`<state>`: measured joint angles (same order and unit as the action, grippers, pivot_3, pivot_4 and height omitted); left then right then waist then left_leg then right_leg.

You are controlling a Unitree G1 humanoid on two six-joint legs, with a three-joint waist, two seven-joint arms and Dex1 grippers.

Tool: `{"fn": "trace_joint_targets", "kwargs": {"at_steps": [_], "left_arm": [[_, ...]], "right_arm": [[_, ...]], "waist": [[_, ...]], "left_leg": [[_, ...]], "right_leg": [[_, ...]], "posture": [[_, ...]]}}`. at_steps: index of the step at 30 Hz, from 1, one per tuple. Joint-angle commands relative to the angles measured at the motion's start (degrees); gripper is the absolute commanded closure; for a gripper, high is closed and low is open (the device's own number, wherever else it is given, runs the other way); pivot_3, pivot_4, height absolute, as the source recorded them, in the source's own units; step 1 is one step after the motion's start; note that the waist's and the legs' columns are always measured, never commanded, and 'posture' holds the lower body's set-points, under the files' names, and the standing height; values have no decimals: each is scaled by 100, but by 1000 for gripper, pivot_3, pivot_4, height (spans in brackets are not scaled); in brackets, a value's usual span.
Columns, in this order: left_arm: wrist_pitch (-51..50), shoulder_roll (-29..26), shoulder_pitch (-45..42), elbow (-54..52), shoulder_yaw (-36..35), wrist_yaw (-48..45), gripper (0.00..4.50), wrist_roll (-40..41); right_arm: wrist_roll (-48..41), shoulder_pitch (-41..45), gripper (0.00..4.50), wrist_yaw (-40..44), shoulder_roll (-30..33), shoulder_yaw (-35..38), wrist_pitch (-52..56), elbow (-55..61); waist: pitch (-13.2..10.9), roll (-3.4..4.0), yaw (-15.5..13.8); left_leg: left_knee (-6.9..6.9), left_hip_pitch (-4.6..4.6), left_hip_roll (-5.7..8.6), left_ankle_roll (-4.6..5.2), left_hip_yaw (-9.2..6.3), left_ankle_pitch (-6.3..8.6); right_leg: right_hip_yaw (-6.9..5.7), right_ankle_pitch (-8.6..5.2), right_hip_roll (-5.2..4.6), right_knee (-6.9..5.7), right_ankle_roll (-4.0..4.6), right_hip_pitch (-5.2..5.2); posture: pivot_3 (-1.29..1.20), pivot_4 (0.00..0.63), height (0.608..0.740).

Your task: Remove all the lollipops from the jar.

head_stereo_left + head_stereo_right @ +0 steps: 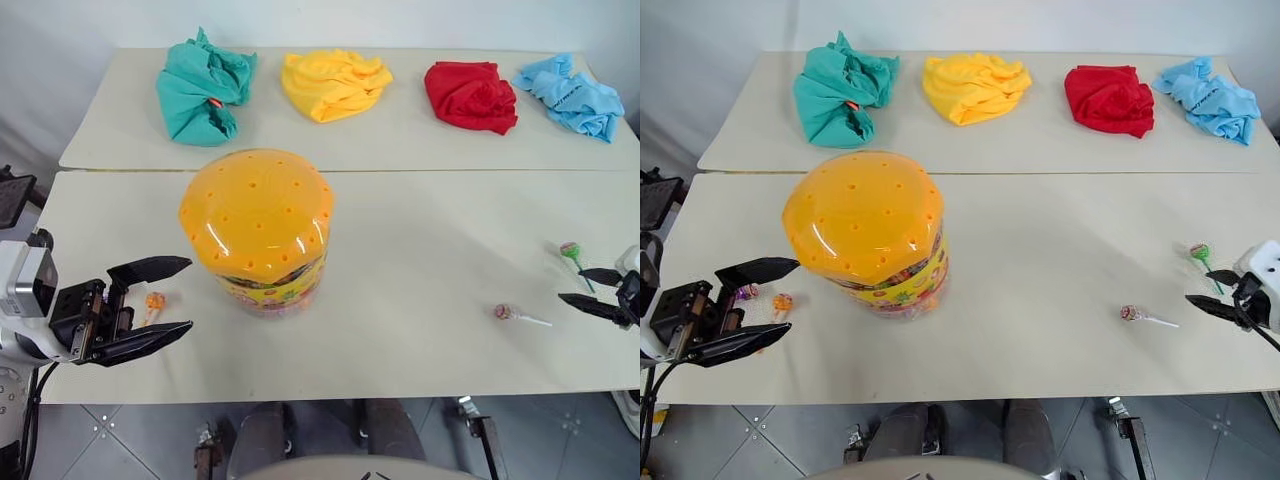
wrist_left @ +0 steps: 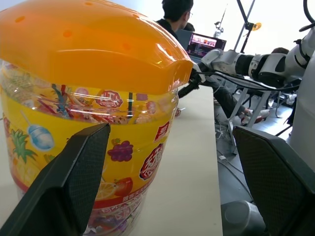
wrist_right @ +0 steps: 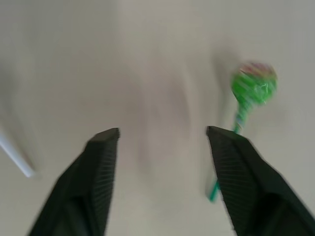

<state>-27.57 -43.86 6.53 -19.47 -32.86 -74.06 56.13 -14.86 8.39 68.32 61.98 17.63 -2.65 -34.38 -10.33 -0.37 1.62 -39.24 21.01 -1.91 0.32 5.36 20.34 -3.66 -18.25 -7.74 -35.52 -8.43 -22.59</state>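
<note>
The jar (image 1: 255,230), a clear tub with a holed orange dome lid and a printed band, stands upright mid-table. My left gripper (image 1: 188,294) hangs open just left of it, aimed at its side (image 2: 98,123), touching nothing. An orange lollipop (image 1: 154,301) lies on the table by that gripper, and a purple one (image 1: 745,292) lies a little further left. At the right edge my right gripper (image 1: 572,284) is open and empty above the table. A green lollipop (image 3: 254,83) lies just beyond its fingertips. A pink-red lollipop (image 1: 503,312) lies to the left of that gripper.
Teal (image 1: 203,88), yellow (image 1: 333,83), red (image 1: 471,95) and blue (image 1: 572,95) cloths lie on the far table, behind a seam (image 1: 400,171). The table's front edge (image 1: 350,398) runs close to both grippers. A person (image 2: 176,14) sits at a screen beyond the jar.
</note>
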Motion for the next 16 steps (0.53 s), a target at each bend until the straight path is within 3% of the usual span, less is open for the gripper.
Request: {"fn": "trace_joint_targets", "kwargs": {"at_steps": [1,9,16], "left_arm": [[34,-127,65,91,-69,115,278,-176],[1307,43,40,1197,347,767,278,-1969],[1971,428,67,1127,668,1594,278,-2786]], "right_arm": [[-756,112,85,392,-214,502,-217,735],[-2145,389,31,377,-1301,-21,667,3792],[-1604,349,31,506,-1825,-792,166,4178]], "waist": [[0,0,0],[2,7,-19],[1,1,-172]], "left_leg": [[0,0,0,0,-3,0],[2,-1,-10,-5,-11,3],[1,16,0,3,-10,14]], "right_leg": [[0,0,0,0,0,0],[-4,4,9,-13,2,-2],[-23,12,-11,-8,-11,-5]], "posture": [[0,150,740],[0,150,740],[0,150,740]]}}
